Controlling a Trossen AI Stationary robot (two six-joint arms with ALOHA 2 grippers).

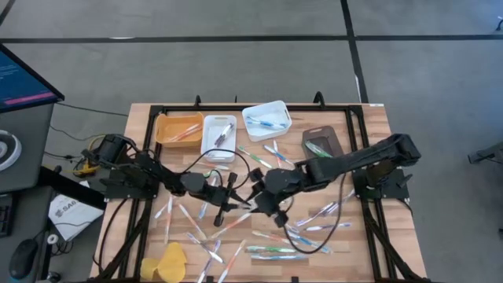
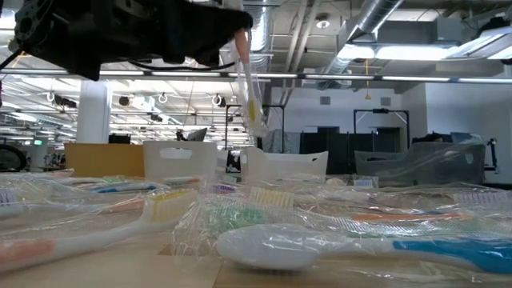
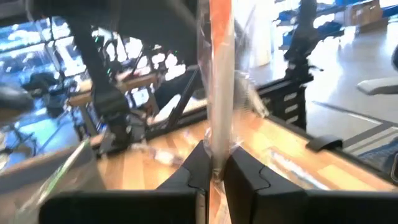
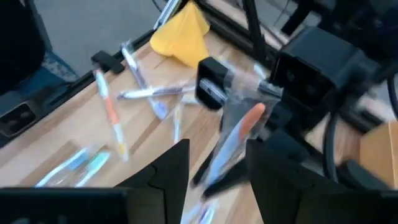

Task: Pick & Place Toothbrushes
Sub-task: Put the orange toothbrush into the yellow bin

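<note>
My left gripper (image 1: 230, 196) hangs over the table's middle, shut on an orange-handled toothbrush (image 3: 219, 74) in a clear wrapper. The low view shows this toothbrush (image 2: 246, 76) well above the table. My right gripper (image 1: 259, 198) faces the left one from the right. Its open fingers (image 4: 171, 168) stand on either side of the wrapped toothbrush (image 4: 239, 127) without touching it. Several more wrapped toothbrushes (image 1: 275, 251) lie flat on the wooden table. My left gripper pinches the toothbrush's orange handle (image 3: 217, 140), wrapper and all, between its two fingers. The fingers come level from the table's left and lie across the handle. The toothbrush is lifted clear of the table, and in the low view it hangs slanting below the gripper.
At the far edge stand an orange bin (image 1: 178, 127), two white bins (image 1: 219, 135) (image 1: 267, 119) and a dark tray (image 1: 322, 143). A yellow lump (image 1: 169, 263) lies at the near left. Black frame rails (image 1: 361, 134) run along the table's sides.
</note>
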